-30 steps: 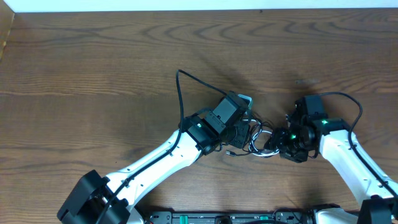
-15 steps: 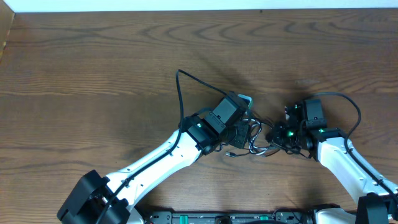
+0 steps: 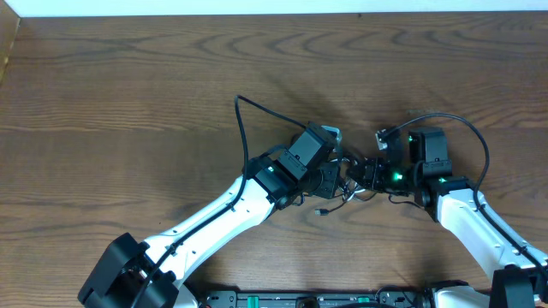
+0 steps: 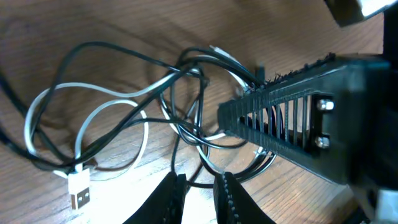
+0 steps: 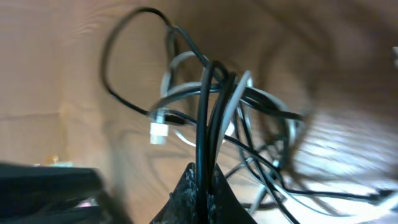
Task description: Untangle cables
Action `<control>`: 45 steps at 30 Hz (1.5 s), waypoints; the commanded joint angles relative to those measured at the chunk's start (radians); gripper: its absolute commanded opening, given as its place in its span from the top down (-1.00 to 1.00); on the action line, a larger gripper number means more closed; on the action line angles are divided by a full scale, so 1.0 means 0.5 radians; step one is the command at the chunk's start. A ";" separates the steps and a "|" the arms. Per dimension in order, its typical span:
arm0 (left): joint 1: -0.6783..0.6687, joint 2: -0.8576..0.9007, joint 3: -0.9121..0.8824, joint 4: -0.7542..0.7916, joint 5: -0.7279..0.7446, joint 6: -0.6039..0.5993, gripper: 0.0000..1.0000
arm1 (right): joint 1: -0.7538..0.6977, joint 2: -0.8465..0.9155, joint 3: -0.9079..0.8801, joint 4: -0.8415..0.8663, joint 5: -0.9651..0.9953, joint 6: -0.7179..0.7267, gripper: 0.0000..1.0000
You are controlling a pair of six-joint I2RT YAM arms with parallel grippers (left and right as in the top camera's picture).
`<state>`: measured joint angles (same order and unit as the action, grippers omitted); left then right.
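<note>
The cables (image 3: 347, 193), one black and one white, lie in a loose tangle on the wooden table (image 3: 128, 103), a little right of centre and toward the near edge, directly between the two arms. The right gripper (image 3: 364, 171) reaches in from the right. Its wrist view shows the jaws of the right gripper (image 5: 202, 186) pressed fully together on a small bundle, with two black strands and one pale strand rising taut from the tips into the knot. A small white plug (image 5: 158, 129) hangs among the loops to the left of that bundle. The left gripper (image 3: 330, 182) comes in from the near left and sits at the left edge of the tangle. In its own view the left gripper (image 4: 200, 193) has its fingers only narrowly apart, and a strand of the black cable (image 4: 93, 45) runs down into the gap. Whether it is pinched there cannot be told. The white cable (image 4: 147, 134) loops across the wood to the left, ending in a flat plug (image 4: 79, 190) on the table.
</note>
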<state>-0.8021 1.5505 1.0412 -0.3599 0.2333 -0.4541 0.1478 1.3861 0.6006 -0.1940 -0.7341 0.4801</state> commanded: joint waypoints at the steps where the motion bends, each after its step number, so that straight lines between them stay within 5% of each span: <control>1: 0.010 -0.003 0.008 -0.011 -0.013 -0.050 0.57 | -0.005 -0.031 -0.003 0.040 -0.223 -0.058 0.98; 20: 0.029 0.192 -0.007 -0.011 0.018 -0.672 0.55 | -0.005 -0.031 -0.003 -0.212 0.117 -0.019 0.98; 29: 0.031 0.192 -0.007 -0.011 0.017 -1.186 -0.15 | -0.005 -0.031 -0.003 -0.227 0.118 -0.019 0.98; 45: 0.031 0.410 -0.007 0.084 0.002 -1.736 -0.12 | -0.005 -0.031 -0.003 -0.287 0.117 -0.019 0.98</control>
<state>-0.7925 1.7103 1.0412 -0.3412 0.2245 -1.2621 0.1482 1.3861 0.6003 -0.3321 -0.6765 0.4667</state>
